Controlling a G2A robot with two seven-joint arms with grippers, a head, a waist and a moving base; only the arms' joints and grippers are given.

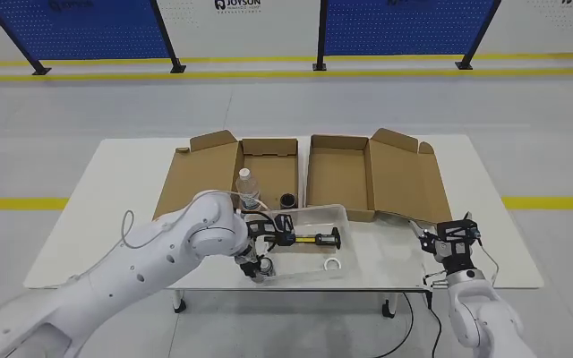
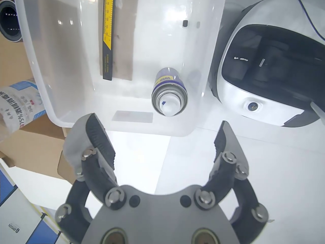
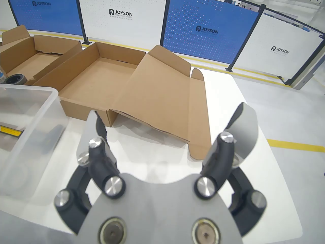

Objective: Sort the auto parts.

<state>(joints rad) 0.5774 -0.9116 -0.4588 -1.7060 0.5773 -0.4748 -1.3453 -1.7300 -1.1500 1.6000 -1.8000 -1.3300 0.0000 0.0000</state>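
At the left of the top view, the left box point(image 1: 269, 148) holds a bottle point(image 1: 248, 188) and a black ring point(image 1: 287, 200). Just in front of it, my left gripper point(image 2: 157, 123) hangs released above the near corner of the clear bin point(image 2: 38, 59). The spray can point(image 2: 169, 95) seems to stand upright there, centre of the wrist frame. I judge this the approach to picking the can. I would drop straight in with a jaw on either side, minding the bin wall close by and the yellow rule point(image 2: 108, 26) further in. The right box point(image 1: 338, 179) stands open at centre. Far right, my right gripper point(image 3: 169, 114) hovers released over the table point(image 1: 510, 224), near its edge.
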